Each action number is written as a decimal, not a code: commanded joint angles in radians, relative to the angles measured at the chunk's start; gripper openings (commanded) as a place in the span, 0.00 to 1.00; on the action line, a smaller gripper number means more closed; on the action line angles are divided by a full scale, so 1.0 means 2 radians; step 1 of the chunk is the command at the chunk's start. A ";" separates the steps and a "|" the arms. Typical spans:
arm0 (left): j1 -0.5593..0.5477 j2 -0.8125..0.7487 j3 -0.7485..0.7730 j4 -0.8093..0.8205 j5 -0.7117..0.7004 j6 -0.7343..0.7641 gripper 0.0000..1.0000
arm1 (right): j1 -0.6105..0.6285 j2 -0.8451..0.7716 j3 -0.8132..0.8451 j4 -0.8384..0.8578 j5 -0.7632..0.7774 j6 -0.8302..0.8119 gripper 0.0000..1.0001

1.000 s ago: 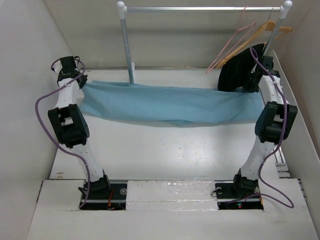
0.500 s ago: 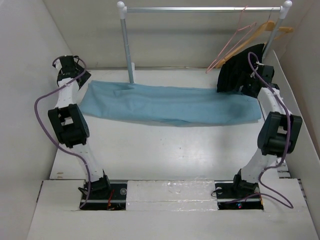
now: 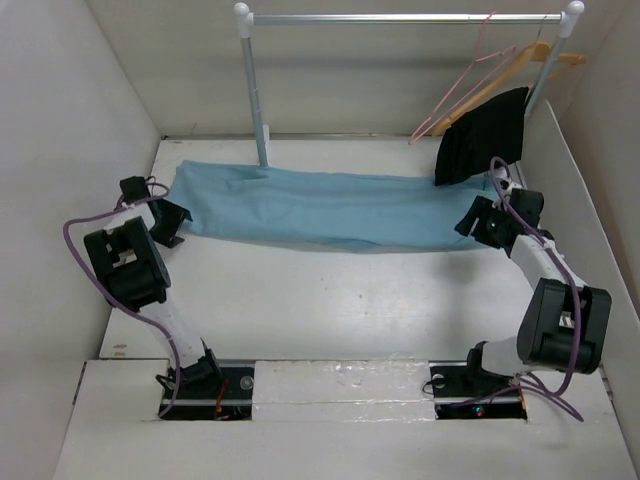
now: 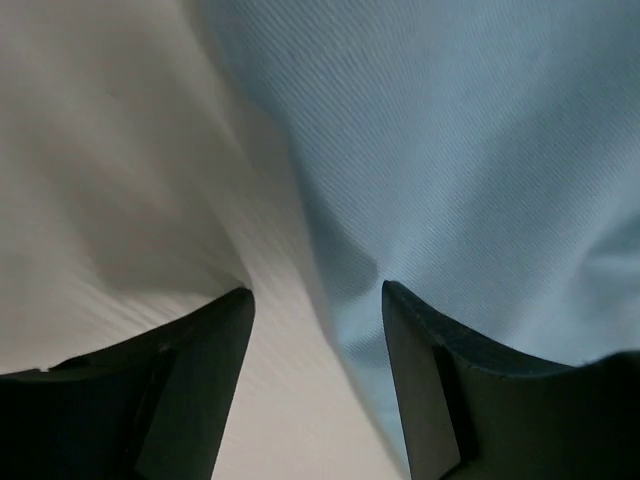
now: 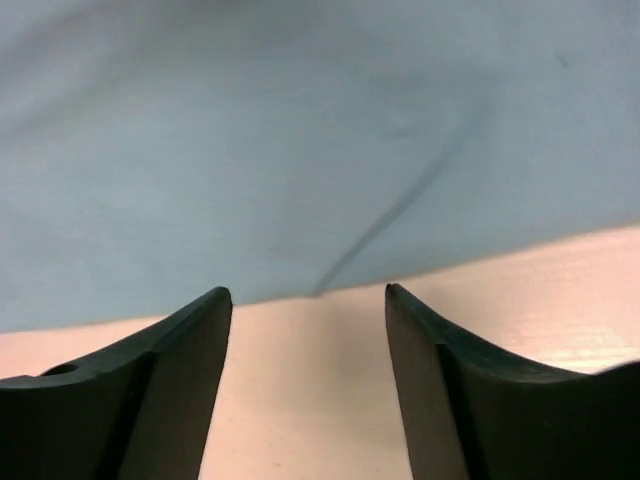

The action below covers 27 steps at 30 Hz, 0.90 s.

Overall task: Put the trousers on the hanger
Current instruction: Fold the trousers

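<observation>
The light blue trousers [image 3: 330,207] lie flat across the far half of the table, stretched left to right. My left gripper [image 3: 172,217] sits low at their left end, open. In the left wrist view the trousers' [image 4: 460,150] edge runs between the spread fingers of that gripper [image 4: 317,292], which holds nothing. My right gripper [image 3: 470,222] is at their right end, also open. In the right wrist view this gripper [image 5: 307,292] has bare table between its fingers, and the trousers' [image 5: 300,140] hem lies just beyond. A pink wire hanger [image 3: 455,90] and a wooden hanger [image 3: 532,58] hang at the rail's right end.
A metal clothes rail [image 3: 400,18] spans the back on two posts, the left post [image 3: 256,95] standing just behind the trousers. A black garment [image 3: 485,135] hangs below the wooden hanger, above the trousers' right end. White walls close in the table [image 3: 330,300] on both sides.
Both grippers have opened and let go of the trousers, which dropped from a stretched hold onto the table. Both arms have come down and drawn back toward the near side.
</observation>
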<state>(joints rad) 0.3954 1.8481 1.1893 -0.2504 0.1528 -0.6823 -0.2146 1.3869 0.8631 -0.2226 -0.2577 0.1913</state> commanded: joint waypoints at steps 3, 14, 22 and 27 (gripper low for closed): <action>-0.002 0.045 0.026 0.025 0.060 -0.045 0.57 | -0.087 0.043 -0.057 0.102 -0.103 0.037 0.82; -0.002 0.093 0.077 0.012 0.026 -0.039 0.13 | -0.093 0.147 -0.041 0.180 -0.054 0.143 0.66; -0.002 0.113 0.139 -0.033 -0.003 -0.009 0.00 | -0.093 0.152 -0.010 0.138 -0.032 0.109 0.00; 0.012 0.065 0.107 -0.058 -0.091 0.025 0.00 | -0.117 0.053 -0.046 0.045 -0.014 0.057 0.00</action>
<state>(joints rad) 0.3790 2.0533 1.4380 -0.2844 0.1535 -0.7036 -0.4118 1.5852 0.7944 -0.0307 -0.3477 0.3920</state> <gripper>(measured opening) 0.014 0.047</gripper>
